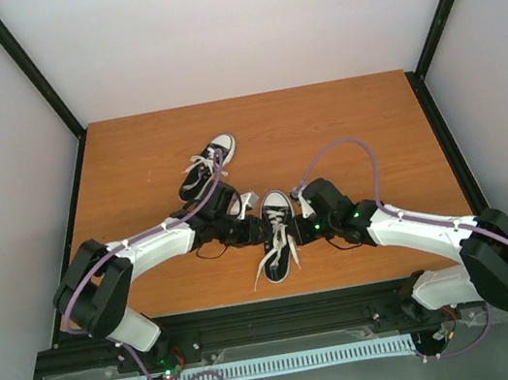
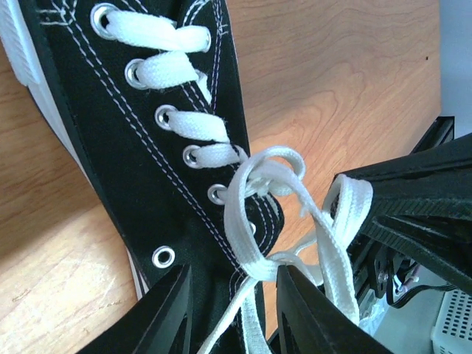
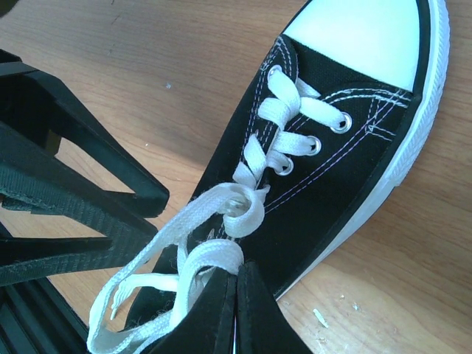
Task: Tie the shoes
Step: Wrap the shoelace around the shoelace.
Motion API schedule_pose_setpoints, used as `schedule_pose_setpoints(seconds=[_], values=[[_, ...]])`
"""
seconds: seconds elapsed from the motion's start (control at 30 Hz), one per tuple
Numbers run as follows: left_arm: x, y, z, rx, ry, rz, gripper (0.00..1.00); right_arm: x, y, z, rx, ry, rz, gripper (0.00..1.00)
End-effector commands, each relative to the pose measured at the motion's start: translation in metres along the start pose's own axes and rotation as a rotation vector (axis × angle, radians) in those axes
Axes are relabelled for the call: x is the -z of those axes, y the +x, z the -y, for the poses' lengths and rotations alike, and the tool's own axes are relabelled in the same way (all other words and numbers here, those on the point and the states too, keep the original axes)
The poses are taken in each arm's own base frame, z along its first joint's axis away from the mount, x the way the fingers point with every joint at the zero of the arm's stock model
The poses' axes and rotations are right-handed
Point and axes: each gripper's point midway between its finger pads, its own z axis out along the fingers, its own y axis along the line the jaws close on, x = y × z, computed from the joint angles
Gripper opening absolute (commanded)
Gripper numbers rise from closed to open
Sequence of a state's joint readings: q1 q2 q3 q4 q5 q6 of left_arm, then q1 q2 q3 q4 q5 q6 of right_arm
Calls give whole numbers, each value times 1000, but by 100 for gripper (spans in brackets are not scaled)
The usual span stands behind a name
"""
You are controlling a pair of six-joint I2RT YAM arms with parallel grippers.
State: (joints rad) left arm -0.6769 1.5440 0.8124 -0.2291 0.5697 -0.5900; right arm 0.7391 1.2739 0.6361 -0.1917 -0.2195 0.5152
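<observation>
The right end effector (image 3: pixel 236 299) has its jaws pressed together, and a strand of the lace (image 3: pixel 221 210) runs straight into them. It appears to be pinched there, likely to keep tension on the half-formed knot. The left end effector (image 2: pixel 232 287) stands partly parted. A loose strand passes through the gap with neither finger clamping it, which reads as lining up for a grasp of the opposite strand.

Both work from either side of the near shoe (image 1: pixel 278 230), which lies near the middle of the table's (image 1: pixel 349 114) near edge with its toe pointing to the far edge. A loop sits by its top eyelets. The far shoe (image 1: pixel 209 166) lies apart, toward the left edge. No brand, label or writing can be read anywhere.
</observation>
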Motion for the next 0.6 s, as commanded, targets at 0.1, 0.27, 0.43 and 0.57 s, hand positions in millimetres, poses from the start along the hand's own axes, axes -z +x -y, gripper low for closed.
schedule_pose_setpoints(seconds=[0.1,0.27,0.43,0.57], values=[[-7,-13,15,-18,72,-5,30,3,-2,3,-4,6,23,3],[-12,-10,13,-16,81,-25,27,4,-4,2,-2,5,27,3],[-16,-6,13,-4,99,-44,27,3,-4,2,-6,4,28,3],[-21,-4,13,15,126,-60,22,2,-4,2,-7,5,27,3]])
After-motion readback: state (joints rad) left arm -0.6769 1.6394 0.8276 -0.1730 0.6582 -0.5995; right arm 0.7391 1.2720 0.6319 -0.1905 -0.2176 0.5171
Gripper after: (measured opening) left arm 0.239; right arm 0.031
